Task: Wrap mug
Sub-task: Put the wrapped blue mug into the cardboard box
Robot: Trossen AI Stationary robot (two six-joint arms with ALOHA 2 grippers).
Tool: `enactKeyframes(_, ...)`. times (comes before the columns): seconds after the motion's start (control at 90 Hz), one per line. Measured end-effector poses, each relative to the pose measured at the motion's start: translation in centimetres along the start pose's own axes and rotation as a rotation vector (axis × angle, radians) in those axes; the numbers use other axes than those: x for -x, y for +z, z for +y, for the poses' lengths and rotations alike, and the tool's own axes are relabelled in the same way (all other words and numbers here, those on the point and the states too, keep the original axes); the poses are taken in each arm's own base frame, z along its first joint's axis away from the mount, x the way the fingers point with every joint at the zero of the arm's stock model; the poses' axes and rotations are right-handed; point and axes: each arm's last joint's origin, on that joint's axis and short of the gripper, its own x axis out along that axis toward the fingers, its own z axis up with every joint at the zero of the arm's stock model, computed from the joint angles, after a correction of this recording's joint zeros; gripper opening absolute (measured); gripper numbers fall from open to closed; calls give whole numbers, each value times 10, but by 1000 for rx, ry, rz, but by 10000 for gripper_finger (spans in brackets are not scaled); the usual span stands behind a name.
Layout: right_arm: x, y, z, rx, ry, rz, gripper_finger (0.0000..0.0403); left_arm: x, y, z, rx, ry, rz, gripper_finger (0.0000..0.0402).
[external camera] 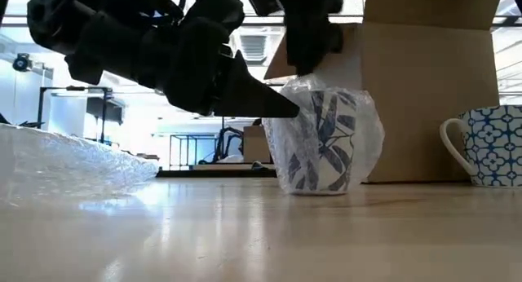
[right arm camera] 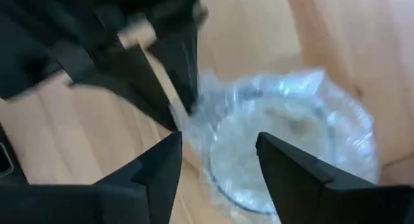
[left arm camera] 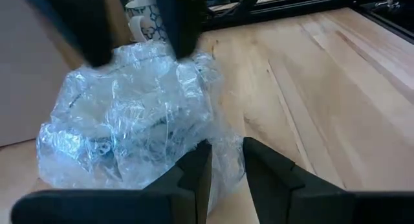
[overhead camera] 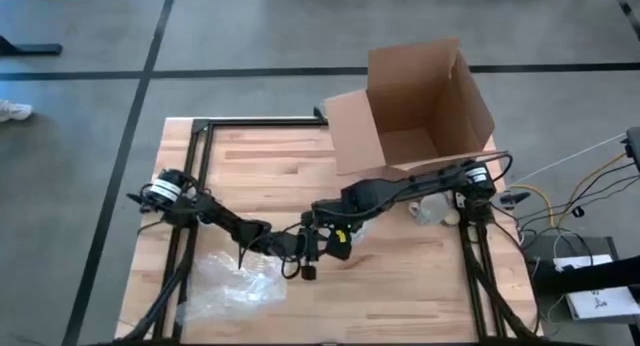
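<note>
Two grippers at wrapped mug (external camera: 324, 141): left fingers (left arm camera: 194, 175) pinching wrap, right above.

An open brown cardboard box (overhead camera: 425, 101) is sitting at the far edge of the pale wooden plank bench (overhead camera: 400, 286), its flaps standing up. A second white ceramic cup with a blue lattice pattern (external camera: 489, 145) is standing near the box, upright. A loose sheet of clear bubble wrap (overhead camera: 230, 281) is lying crumpled at the bench's near left.
</note>
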Motion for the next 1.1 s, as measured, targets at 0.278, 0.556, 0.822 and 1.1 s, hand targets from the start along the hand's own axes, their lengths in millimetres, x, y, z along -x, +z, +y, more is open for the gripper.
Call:
enactKeyframes(0.278, -41, -5, 0, 24, -12, 24, 175, 0, 0, 0, 0, 1, 2, 75)
enactKeyframes(0.556, -58, -10, -4, 48, -26, 35, 134, 14, 17, 0, 4, -13, -34, 75)
enactKeyframes(0.822, -64, -11, -5, 137, -22, 23, 72, 57, 41, 4, -8, -40, -51, 75)
enactKeyframes(1.1, -57, -11, 12, 227, 3, -37, 19, 94, 35, 11, 30, 1, -82, 75)
